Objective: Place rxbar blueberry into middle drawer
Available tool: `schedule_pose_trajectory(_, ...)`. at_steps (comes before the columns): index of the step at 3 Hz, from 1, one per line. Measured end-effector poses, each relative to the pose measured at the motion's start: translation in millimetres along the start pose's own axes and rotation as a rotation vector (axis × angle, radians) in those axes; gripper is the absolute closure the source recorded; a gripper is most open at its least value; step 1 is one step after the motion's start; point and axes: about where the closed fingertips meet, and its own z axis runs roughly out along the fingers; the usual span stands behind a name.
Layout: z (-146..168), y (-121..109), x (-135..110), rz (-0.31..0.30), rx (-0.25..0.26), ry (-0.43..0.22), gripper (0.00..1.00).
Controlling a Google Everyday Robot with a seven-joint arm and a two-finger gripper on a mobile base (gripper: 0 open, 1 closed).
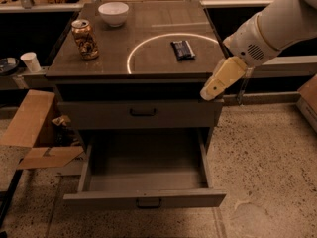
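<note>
Off the cabinet's (153, 61) 4 o'clock corner hovered the gripper (221, 79), grasp unreadable; it likely needed to reach toward 10 o'clock and pinch the bar (182, 49) across its narrow width.

A white bowl (113, 13) and a soda can (84, 38) are set on the cabinet top (158, 19); cardboard (29, 125) is laid on the floor, left.
</note>
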Motion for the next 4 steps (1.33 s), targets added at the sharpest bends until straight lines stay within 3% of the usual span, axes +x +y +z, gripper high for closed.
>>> schedule_pose_trajectory(1,0.1,-0.1,0.0,0.000,0.000,0.000,0.00)
schedule_pose_trajectory(2,33.2,-30.1,-6.5,0.012,0.008,-0.070,0.00)
schedule_pose_trajectory(3,87.1,-87.9,-8.0,0.085,0.041,-0.184,0.00)
schedule_pose_trajectory(4,133.0,-139.3,-18.1,0.122,0.089,-0.249,0.00)
